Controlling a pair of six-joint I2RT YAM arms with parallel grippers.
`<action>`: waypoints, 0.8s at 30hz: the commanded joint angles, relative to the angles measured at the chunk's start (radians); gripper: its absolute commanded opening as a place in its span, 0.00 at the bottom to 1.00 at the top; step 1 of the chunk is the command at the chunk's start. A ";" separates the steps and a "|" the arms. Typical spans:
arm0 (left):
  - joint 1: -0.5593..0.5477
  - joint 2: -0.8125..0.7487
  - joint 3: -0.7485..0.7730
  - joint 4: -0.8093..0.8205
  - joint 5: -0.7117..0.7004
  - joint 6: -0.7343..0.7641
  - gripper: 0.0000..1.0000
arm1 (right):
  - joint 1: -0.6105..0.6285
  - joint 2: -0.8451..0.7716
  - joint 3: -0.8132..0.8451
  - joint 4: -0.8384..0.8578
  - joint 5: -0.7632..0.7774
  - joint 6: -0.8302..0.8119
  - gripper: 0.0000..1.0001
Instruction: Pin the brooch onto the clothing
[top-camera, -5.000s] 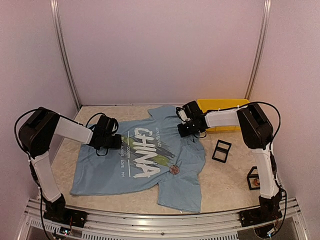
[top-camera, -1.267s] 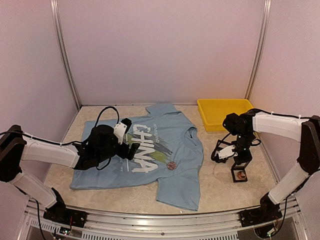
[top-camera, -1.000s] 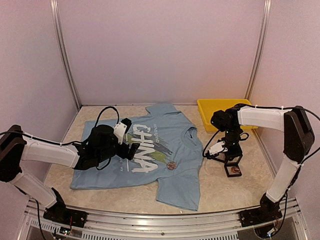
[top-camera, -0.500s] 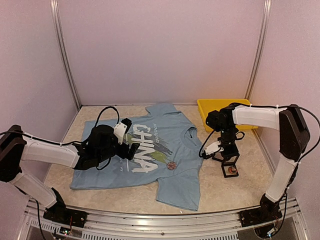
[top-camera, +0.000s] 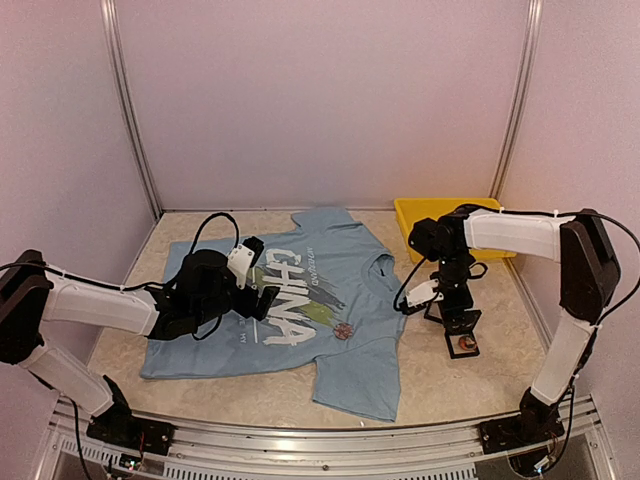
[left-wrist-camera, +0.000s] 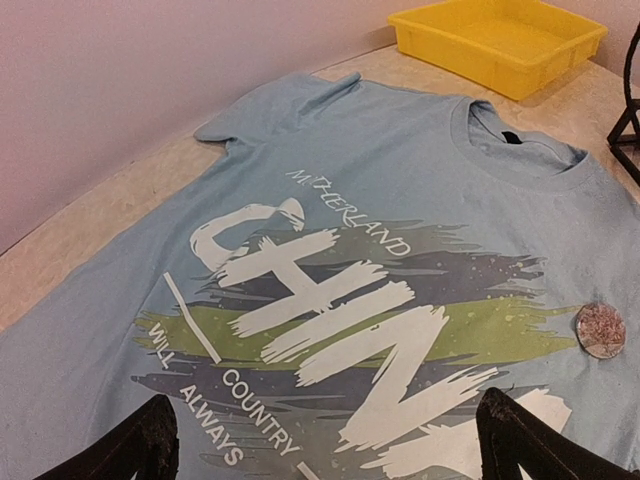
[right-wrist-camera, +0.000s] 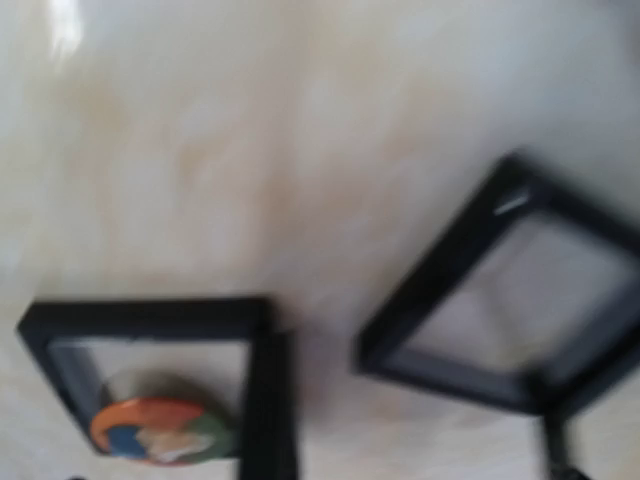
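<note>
Blue cotton fills the left wrist view: the T-shirt (left-wrist-camera: 400, 180) lies flat on the beige worktop (top-camera: 450, 390), chest up, collar toward the right arm. The left jaws hang low over the print, spread wide, with nothing between them. Only this close view makes the small print readable: "MOTHERLAND" above the big white "CHINA", with "WILL ALWAYS" and "COUNTRY" below, over grey and green streaks. At the end of the green streak a round brooch (left-wrist-camera: 600, 331), pinkish and speckled, sits on the cloth. From overhead it is a mere dot, and the left arm (top-camera: 100, 300) hides part of the shirt's left side.

Beside the collar, the right arm (top-camera: 500, 232) points its jaws down over two black frames. The jaws are wide open. The blurred right wrist view shows one frame (right-wrist-camera: 140, 318) holding a second brooch (right-wrist-camera: 160, 432), orange, blue and green. An empty frame (right-wrist-camera: 450, 378) lies just beside it, a little apart. Farther back sits a yellow tray (top-camera: 430, 220), against pale wall panels (top-camera: 320, 100).
</note>
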 joint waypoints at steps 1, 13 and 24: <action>-0.011 -0.010 -0.007 0.003 0.009 0.013 0.99 | 0.052 -0.060 0.110 0.087 -0.059 0.048 0.99; -0.011 -0.034 -0.021 0.011 0.019 0.010 0.99 | -0.037 -0.322 0.227 0.556 0.157 1.132 0.99; -0.021 -0.035 -0.020 0.019 0.039 0.002 0.99 | -0.061 -0.505 -0.186 0.042 0.018 1.710 0.75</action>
